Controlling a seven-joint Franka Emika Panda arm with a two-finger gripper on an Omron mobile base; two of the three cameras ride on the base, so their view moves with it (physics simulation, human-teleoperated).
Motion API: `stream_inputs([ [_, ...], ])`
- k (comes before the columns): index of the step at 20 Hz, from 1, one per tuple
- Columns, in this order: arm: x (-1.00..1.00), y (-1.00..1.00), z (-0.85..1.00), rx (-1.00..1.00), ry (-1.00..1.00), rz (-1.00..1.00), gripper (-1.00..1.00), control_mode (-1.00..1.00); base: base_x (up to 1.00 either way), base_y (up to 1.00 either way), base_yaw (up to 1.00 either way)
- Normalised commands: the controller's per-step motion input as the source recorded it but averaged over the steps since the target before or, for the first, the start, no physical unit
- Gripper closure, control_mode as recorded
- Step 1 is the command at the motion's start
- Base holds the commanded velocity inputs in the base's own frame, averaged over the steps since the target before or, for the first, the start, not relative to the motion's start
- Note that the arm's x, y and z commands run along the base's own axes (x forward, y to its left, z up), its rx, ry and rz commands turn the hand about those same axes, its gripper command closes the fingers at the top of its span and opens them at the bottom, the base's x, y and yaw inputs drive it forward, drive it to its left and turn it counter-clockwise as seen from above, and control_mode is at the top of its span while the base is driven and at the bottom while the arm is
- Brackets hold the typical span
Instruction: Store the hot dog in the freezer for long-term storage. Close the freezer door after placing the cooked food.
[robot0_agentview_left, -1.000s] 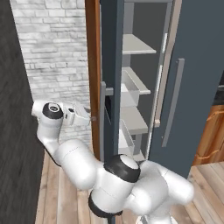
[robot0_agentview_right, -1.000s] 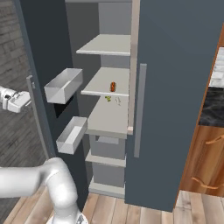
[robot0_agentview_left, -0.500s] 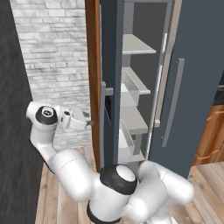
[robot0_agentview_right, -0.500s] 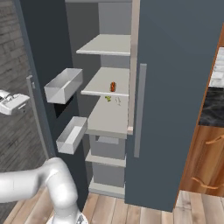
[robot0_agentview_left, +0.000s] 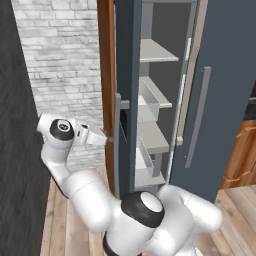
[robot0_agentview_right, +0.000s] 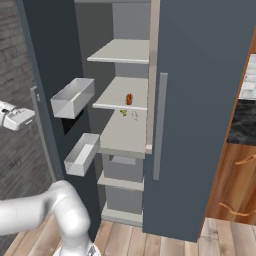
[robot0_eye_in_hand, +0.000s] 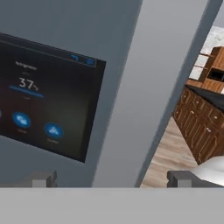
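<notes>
Hot dog (robot0_agentview_right: 129, 99) on shelf inside open freezer (robot0_agentview_right: 200, 100).
Jaws (robot0_agentview_left: 102, 136) wide open, empty, beside freezer door (robot0_agentview_left: 125, 75) bar handle (robot0_agentview_left: 117, 145).

Glossy white rounded arm links, black joint caps, white gripper (robot0_agentview_left: 102, 136)

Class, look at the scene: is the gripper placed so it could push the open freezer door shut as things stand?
Probably yes. The open gripper sits at the outer face of the freezer door, close to its display, with nothing seen between them. The hot dog already lies on a shelf inside.
</notes>
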Motion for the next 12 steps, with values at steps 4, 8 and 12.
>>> stream_inputs([
  [4, -0.11, -0.08, 0.00, 0.07, 0.00, 0.06, -1.00, -1.00, 0.00, 0.00, 0.00],
  [8, -0.12, -0.23, 0.00, 0.10, 0.00, 0.06, -1.00, -1.00, 0.00, 0.00, 0.00],
  [12, -0.18, -0.20, 0.00, 0.12, 0.02, 0.04, -1.00, -1.00, 0.00, 0.00, 0.00],
])
